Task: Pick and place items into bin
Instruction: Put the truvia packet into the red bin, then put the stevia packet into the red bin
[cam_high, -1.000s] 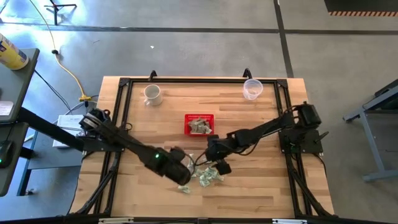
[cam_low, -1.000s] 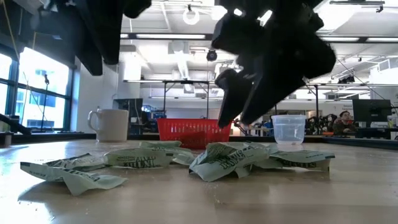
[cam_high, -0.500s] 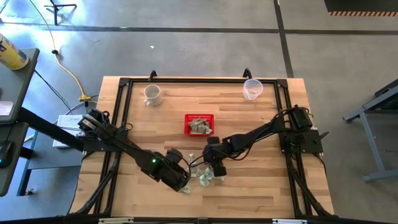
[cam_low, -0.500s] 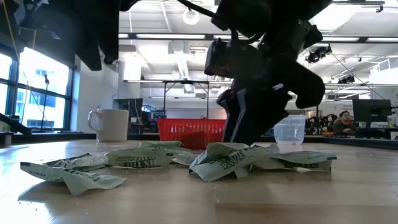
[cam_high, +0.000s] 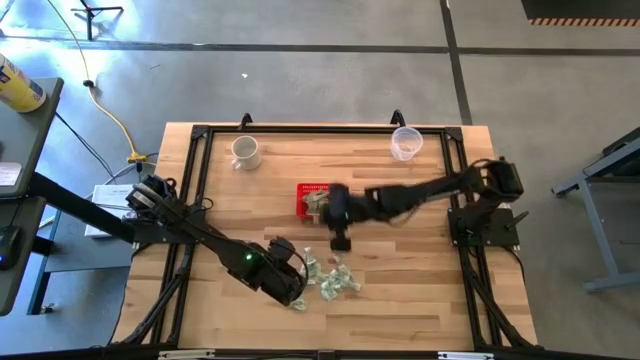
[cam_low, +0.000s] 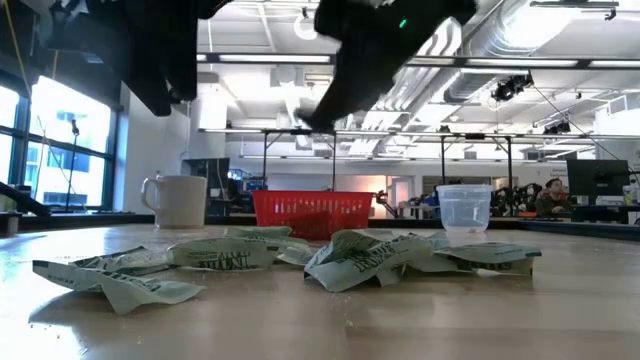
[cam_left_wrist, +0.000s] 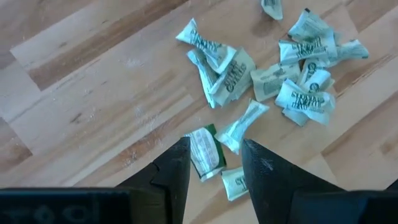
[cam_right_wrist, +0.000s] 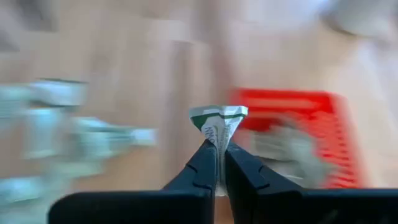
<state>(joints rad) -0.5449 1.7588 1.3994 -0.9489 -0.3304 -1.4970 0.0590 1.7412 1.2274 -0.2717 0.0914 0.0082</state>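
Right gripper (cam_right_wrist: 217, 163), jaws pinching 1 item (cam_right_wrist: 218, 124), should clear the bin (cam_high: 303, 190) rim at 12 o'clock before releasing; left gripper (cam_left_wrist: 214, 167) jaws open over the pile.

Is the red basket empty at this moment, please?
No. The high view shows pale wrappers already lying inside the red basket.

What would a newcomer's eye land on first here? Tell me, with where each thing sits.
First, the right gripper, shut on a pale green-and-white wrapper near the red basket at the table's middle, which already has wrappers in it. Next, the loose pile of wrappers on the wood toward the front edge, with the left gripper poised open over one. A white mug and a clear cup stand at the far corners.
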